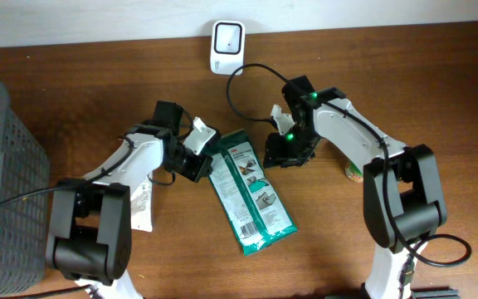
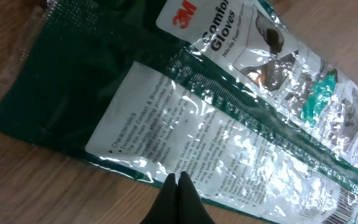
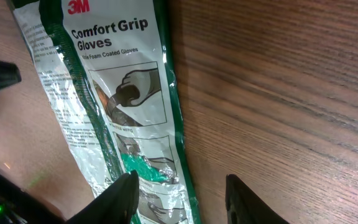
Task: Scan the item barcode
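The left gripper is closed, its tips pressed together at the near edge of the gloves packet. Whether any film is caught between them cannot be told. The right gripper hangs with its fingers apart and nothing between them, over the packet's long edge. The packet lies flat and slanted on the table, between the two arms. A pinch on such slick film could slip or merely drag the packet, and its crinkled gloss throws glare that might spoil a read. It is a green-and-white 3M Comfort Grip Gloves sleeve, with text and glove pictures facing up.
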Controlling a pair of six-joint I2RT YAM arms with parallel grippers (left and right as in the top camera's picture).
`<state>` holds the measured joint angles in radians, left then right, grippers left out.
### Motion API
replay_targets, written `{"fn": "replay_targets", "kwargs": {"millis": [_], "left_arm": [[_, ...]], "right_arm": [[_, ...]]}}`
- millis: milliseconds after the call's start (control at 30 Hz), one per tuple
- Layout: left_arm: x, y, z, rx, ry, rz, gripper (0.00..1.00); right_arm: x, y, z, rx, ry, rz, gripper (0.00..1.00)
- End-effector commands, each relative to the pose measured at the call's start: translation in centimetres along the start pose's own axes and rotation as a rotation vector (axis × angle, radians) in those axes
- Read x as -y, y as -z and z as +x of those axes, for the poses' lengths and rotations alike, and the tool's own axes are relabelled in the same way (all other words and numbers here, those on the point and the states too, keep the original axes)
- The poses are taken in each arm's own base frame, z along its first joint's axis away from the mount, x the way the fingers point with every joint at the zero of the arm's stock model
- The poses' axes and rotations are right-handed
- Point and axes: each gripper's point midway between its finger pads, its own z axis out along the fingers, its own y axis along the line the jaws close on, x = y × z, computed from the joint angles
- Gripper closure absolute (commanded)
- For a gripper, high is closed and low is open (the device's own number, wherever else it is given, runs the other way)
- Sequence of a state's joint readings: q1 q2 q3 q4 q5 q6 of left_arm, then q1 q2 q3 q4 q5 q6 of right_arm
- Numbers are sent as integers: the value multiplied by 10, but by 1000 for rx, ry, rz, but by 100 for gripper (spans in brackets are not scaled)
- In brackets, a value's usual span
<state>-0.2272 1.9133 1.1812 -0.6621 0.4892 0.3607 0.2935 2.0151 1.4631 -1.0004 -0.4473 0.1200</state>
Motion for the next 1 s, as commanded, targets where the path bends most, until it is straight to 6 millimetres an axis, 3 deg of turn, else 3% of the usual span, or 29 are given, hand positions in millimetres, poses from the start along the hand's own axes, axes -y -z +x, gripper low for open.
{"fn": "replay_targets", "kwargs": {"millis": [0,100,167,233,333,400,533,633,733,867,967], "left_arm": [[-13,-13,10,-41,-10,-35,100],[-17,-25,18,-71,6,-25,100],[-22,-28,12,-50,-6,-37,100],[-29,-28,-4,15,-39,-64,100],[-38,-27,-19,69,-24,-110,100],[-39,-27,-18,68,-13,-112,100],[-36,-28,-11,38,21,-100,100],[-35,-29,-8,30,30,-97,100],[-35,-29,-8,30,33,-97,100],[-33,-29,-8,32,35,-82,100],[-33,-29,-8,31,35,-82,100]], "right_arm": [[-2,1,-3,11,17,-10,58],[-2,1,-3,12,18,-11,58],[-2,1,-3,12,17,-11,57],[-4,1,-3,8,16,-15,44],[-10,-3,2,-9,16,-47,36],[-13,-12,9,-24,14,-83,34],[-10,-42,41,-98,-48,-173,34],[-35,-60,54,-111,-114,-361,34],[-63,-72,43,-65,-100,-422,36],[-101,-72,15,60,17,-497,57],[-102,-67,3,106,34,-514,92]]}}
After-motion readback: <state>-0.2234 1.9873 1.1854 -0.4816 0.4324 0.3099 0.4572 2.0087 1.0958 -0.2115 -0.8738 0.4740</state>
